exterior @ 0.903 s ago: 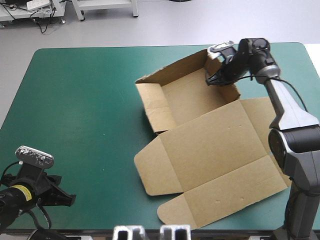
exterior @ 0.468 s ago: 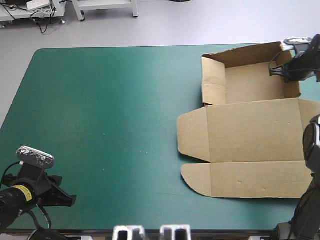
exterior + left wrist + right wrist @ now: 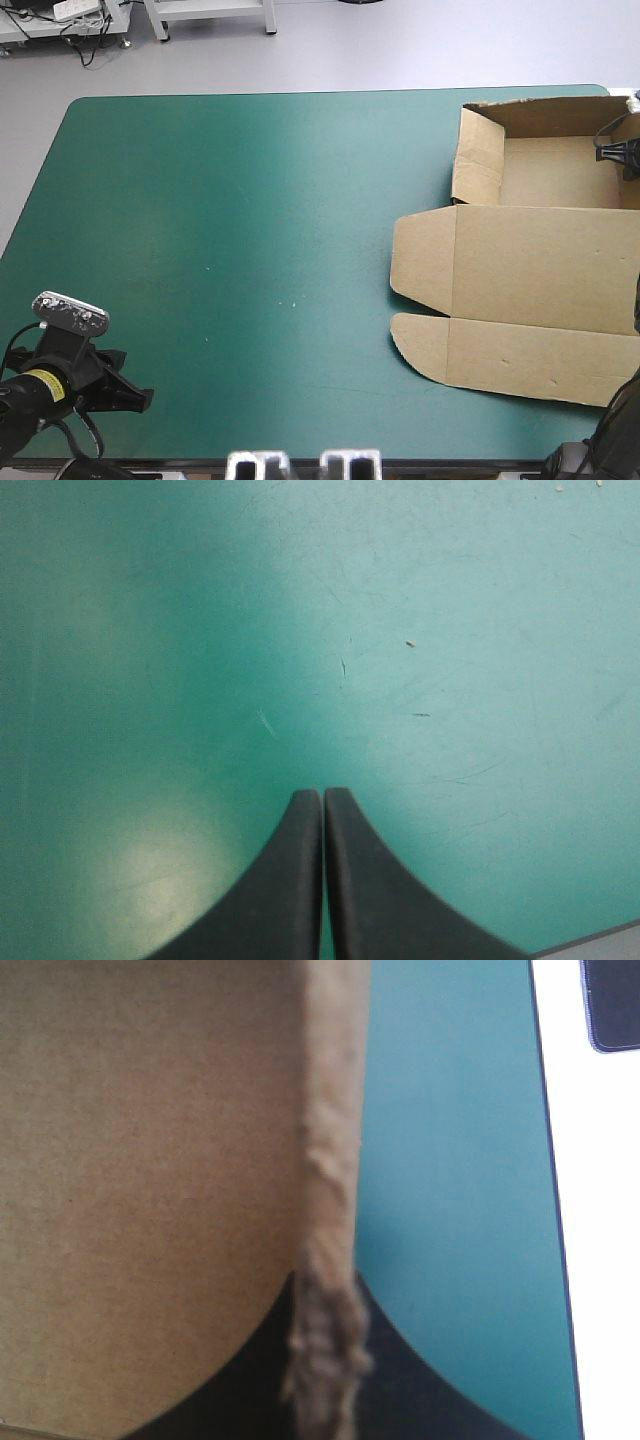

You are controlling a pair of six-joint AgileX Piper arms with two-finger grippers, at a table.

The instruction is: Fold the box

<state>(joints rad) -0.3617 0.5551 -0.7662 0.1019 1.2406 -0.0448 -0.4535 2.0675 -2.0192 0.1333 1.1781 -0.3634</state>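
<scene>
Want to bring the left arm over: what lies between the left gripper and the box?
Only bare teal-green cover lies between the left gripper and the box, as the high view shows.

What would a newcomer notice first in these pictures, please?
The brown box on the table's right: an open tray at the far corner, lid flat toward the near edge. The right claw is shut on the tray's right wall; the left claw, shut, waits at the near left corner.
</scene>
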